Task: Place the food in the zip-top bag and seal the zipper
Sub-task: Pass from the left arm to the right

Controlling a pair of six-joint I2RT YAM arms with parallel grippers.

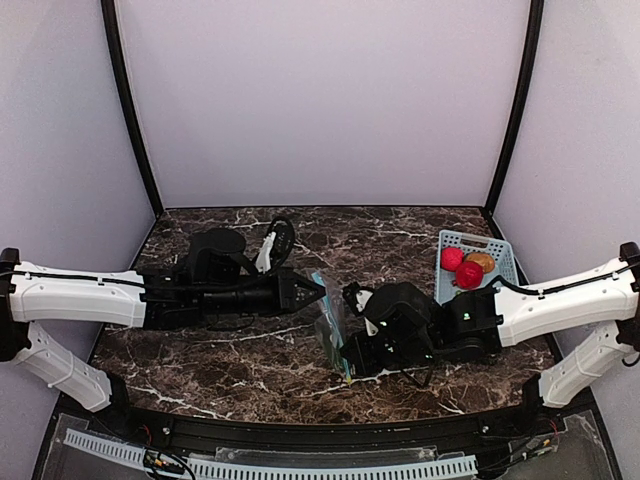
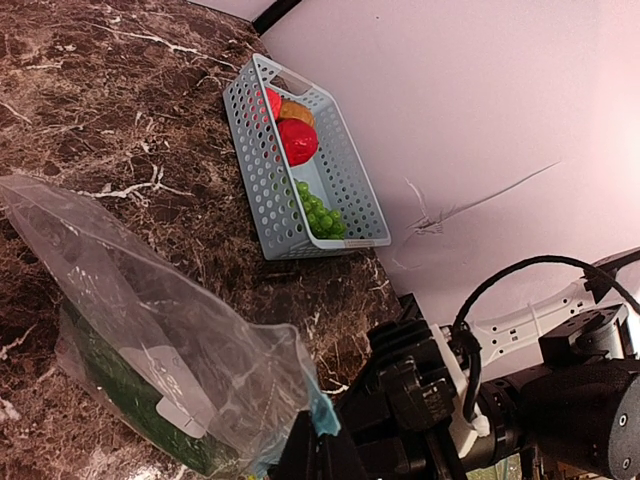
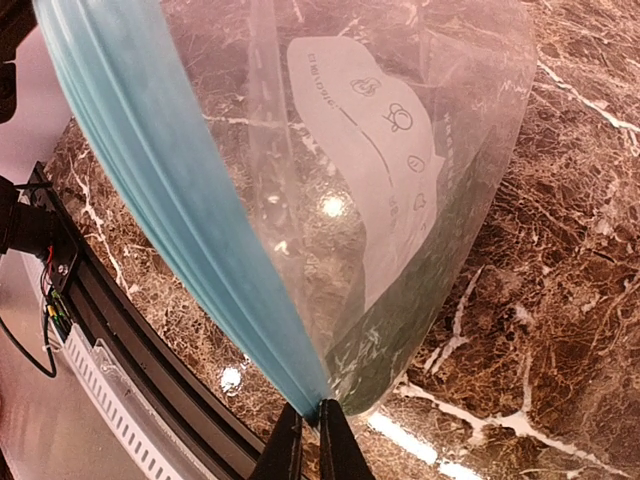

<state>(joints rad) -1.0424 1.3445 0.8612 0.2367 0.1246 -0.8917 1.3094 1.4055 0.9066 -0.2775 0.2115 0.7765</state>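
Clear, crinkly plastic: the zip-top bag [image 1: 331, 325] stands on edge at the middle of the dark marble table [image 1: 230, 370], held between the two arms. The left gripper [image 1: 318, 291] is clenched on the bag's far corner. The right gripper [image 3: 310, 445] is pinched tight on the near end of the zipper [image 3: 170, 190], a teal-blue strip rising away from its fingertips (the two fingers meet with only film between them). Whitish printed markings show on the bag's side, and a dark green patch low down that cannot be made out. The food lies well apart from the bag, inside a light-blue perforated basket [image 2: 262, 170] at the table's far right: two red fruits [image 2: 297, 140], a brown-orange one [image 2: 296, 112] and a green grape bunch [image 2: 320, 215].
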